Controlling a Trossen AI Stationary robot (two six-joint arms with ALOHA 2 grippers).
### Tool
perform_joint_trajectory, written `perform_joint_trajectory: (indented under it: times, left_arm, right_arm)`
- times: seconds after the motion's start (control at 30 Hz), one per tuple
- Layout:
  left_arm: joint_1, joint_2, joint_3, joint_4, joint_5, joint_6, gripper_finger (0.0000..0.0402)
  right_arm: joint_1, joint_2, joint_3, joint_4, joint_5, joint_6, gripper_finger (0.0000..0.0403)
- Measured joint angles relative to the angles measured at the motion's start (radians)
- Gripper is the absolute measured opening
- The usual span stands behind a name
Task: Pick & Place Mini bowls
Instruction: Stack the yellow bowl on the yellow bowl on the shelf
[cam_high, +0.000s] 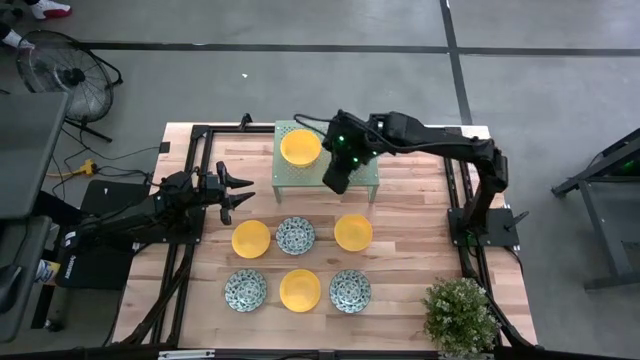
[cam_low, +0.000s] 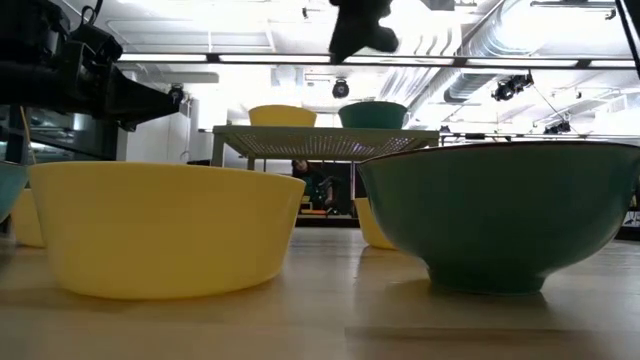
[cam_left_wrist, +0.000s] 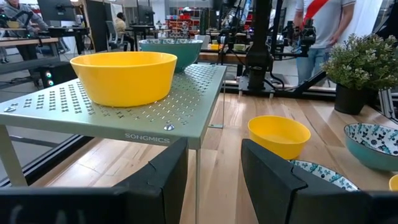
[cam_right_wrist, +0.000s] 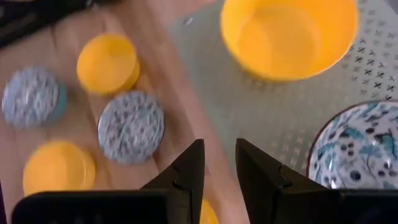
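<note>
Rack: your pale green perforated rack (cam_high: 365, 185) stands at the far middle of the worktop (cam_high: 410, 270) with two mini bowls on it, a yellow bowl (cam_high: 300, 147) and a patterned bowl (cam_left_wrist: 171, 50) beside it, the latter hidden from above by your right arm.
Right end effector: your right end effector (cam_right_wrist: 217, 165) hangs over the rack next to the patterned bowl, fingers a little apart and gripping nothing.
Left end effector: your left end effector (cam_high: 238, 191) waits at the worktop's left edge, fingers apart and empty, facing the rack.
Bowls left: six more sit in two rows on the near worktop, three yellow and three patterned, among them a yellow one (cam_high: 251, 239) and a patterned one (cam_high: 295, 236).
Step in hand: by the look of it, you stand between placements, two on the rack and six to go.
Next move: you likely need to carry the right end effector down to the near rows and close on one bowl's rim without nudging its neighbours.
Writing: the rack's left edge reads "SONGMICS" (cam_left_wrist: 147, 139); no other lettering is readable.
</note>
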Motion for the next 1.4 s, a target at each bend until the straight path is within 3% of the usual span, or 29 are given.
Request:
perform_joint_trajectory:
  times: [0.3, 0.77, 1.07, 1.4]
  left_arm:
    - [0.000, 0.000, 0.000, 0.000, 0.003, 0.000, 0.0147]
    - [0.000, 0.000, 0.000, -0.001, 0.002, 0.000, 0.0147]
    - [0.000, 0.000, 0.000, -0.001, 0.002, 0.000, 0.0147]
    - [0.000, 0.000, 0.000, -0.001, 0.002, 0.000, 0.0147]
  right_arm:
    - [0.130, -0.092, -0.120, -0.124, 0.049, -0.133, 0.0079]
    - [0.277, -0.375, -0.692, 0.123, -0.087, -0.497, 0.0106]
    - [0.318, -0.327, -0.930, 0.420, -0.081, -0.848, 0.0125]
    - [0.340, -0.198, -0.978, 0.485, -0.089, -0.901, 0.0124]
